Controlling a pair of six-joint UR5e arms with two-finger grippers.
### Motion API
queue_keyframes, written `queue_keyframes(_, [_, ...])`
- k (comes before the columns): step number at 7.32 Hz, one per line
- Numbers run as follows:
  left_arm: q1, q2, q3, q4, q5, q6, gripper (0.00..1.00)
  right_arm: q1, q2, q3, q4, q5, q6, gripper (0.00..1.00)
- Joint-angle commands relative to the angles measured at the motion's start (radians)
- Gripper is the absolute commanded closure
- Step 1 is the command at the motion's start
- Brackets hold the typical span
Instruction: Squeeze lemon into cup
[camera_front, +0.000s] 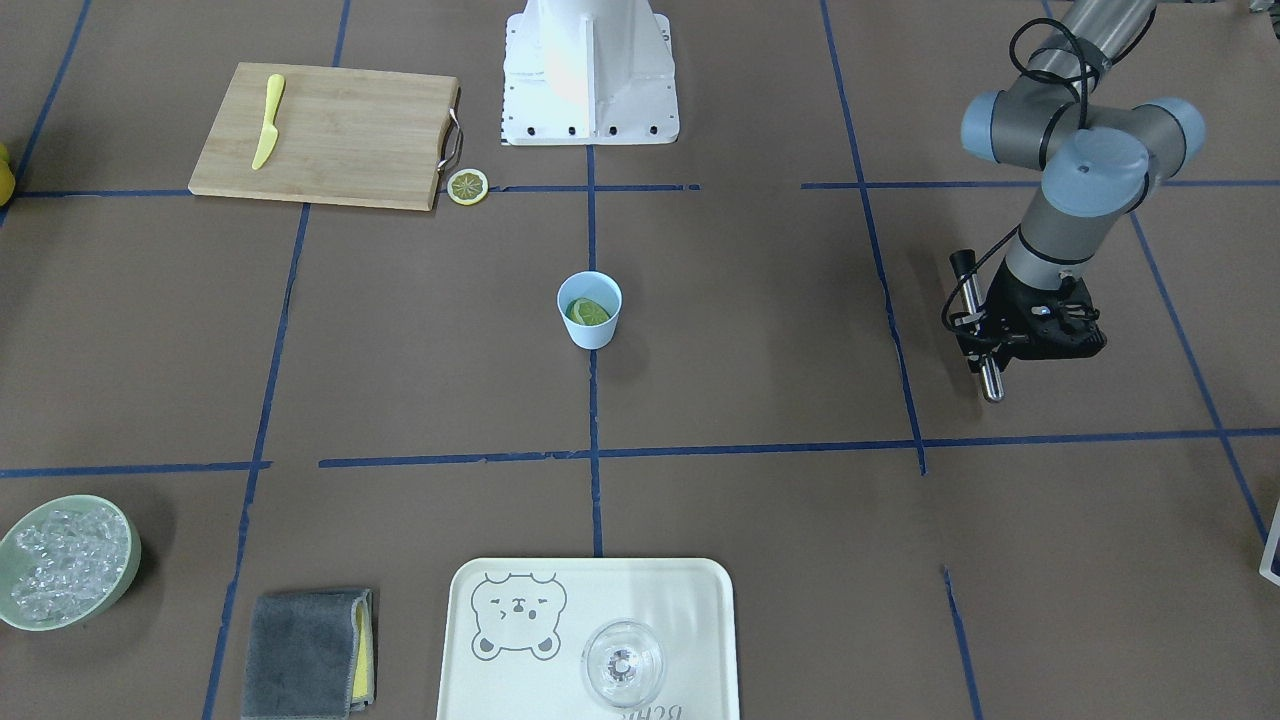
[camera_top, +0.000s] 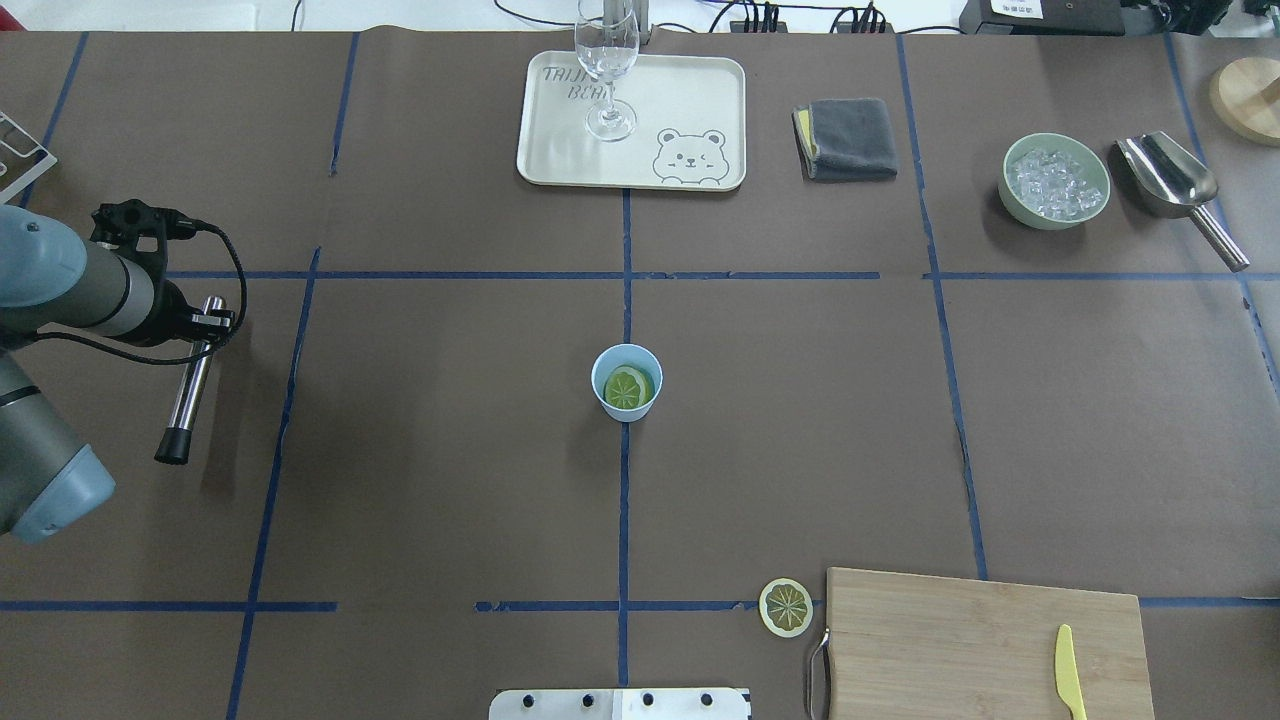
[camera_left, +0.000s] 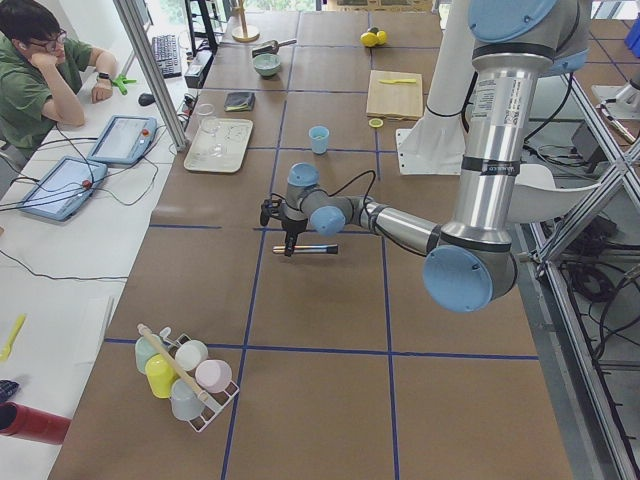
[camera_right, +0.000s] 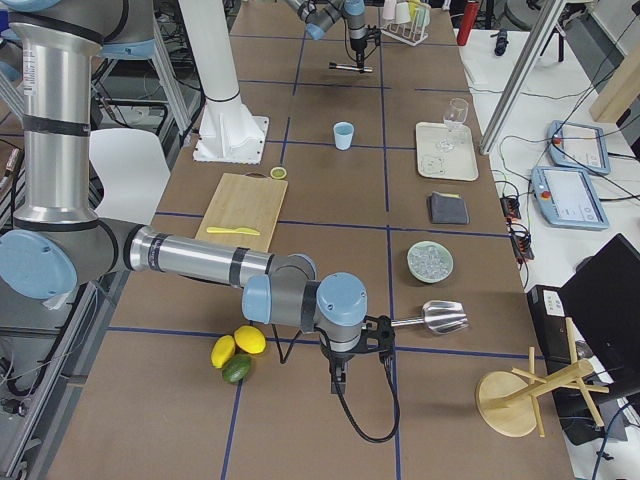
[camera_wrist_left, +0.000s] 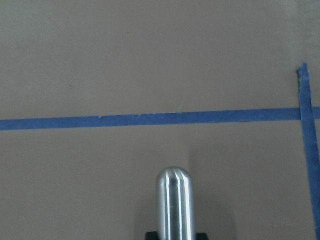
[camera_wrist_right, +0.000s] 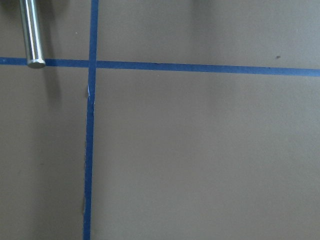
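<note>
The light-blue cup (camera_front: 590, 328) stands upright at the table's middle, also in the overhead view (camera_top: 626, 407). The cut lemon (camera_front: 588, 311) lies inside it, its yellow-green face up (camera_top: 627, 387). My left gripper (camera_front: 987, 340) is shut on a metal rod (camera_top: 190, 385) with a black end, held above the table far to the cup's side (camera_top: 205, 322). The rod's rounded end shows in the left wrist view (camera_wrist_left: 173, 200). My right gripper (camera_right: 338, 378) shows only in the exterior right view, near the table's end. It is open.
A flat lemon slice (camera_front: 467, 186) lies by a wooden cutting board (camera_front: 330, 135) with a yellow knife (camera_front: 267, 122). A bear tray (camera_front: 600, 590) holds a stemmed glass (camera_front: 623, 663). An ice bowl (camera_front: 120, 580), a grey cloth (camera_front: 305, 653), a metal scoop (camera_top: 1170, 180) and whole fruits (camera_right: 238, 350) lie around.
</note>
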Motion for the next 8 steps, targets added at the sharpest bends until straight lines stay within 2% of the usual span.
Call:
queue_keyframes(1, [0.004,-0.001,-0.001,-0.004,0.001,0.007,0.0,0.0,0.004,-0.001,0.0,-0.002,0.0,0.0])
queue_keyframes(2, [0.001,-0.003,-0.013,-0.002,0.0,0.022,0.0,0.0,0.004,-0.001,0.0,-0.002,0.0,0.0])
queue_keyframes(4, [-0.028,0.015,-0.105,0.045,-0.017,0.239,0.0,0.0,0.004,-0.001,0.0,0.0,0.0,0.0])
queue_keyframes(6, [-0.265,0.04,-0.126,0.111,-0.173,0.541,0.0,0.0,0.004,-0.001,0.0,0.001,0.0,0.0])
queue_keyframes(8, [-0.514,0.046,-0.121,0.272,-0.212,0.856,0.0,0.0,0.004,-0.001,-0.002,0.002,0.0,0.0])
